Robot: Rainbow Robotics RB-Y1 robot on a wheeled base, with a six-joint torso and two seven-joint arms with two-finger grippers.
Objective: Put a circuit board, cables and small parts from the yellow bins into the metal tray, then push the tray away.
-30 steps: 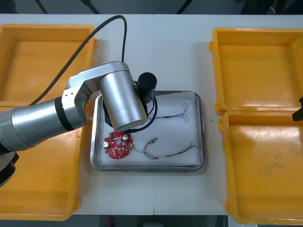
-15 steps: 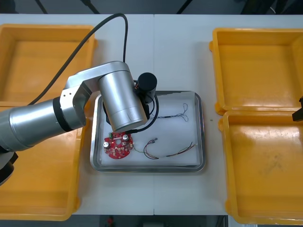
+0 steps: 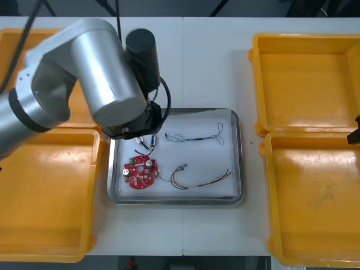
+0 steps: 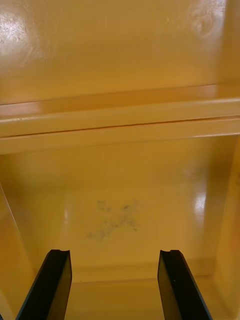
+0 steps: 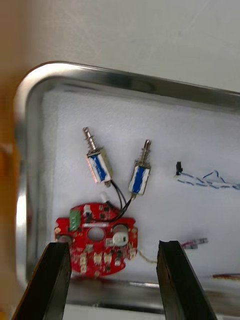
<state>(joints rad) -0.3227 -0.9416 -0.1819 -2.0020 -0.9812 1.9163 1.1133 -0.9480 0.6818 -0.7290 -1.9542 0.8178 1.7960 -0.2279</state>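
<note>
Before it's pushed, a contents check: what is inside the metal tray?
Red circuit board, two small metal parts, blue and white cable, red and yellow cable. From the front the left arm, jaws open, covers the tray's far left corner. Right arm hangs over a yellow bin.

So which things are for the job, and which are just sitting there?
For the job: metal tray, circuit board, small metal parts, blue and white cable, red and yellow cable, yellow bins, left pincer above the tray.
Just sitting there: table, right pincer over a right bin.
</note>
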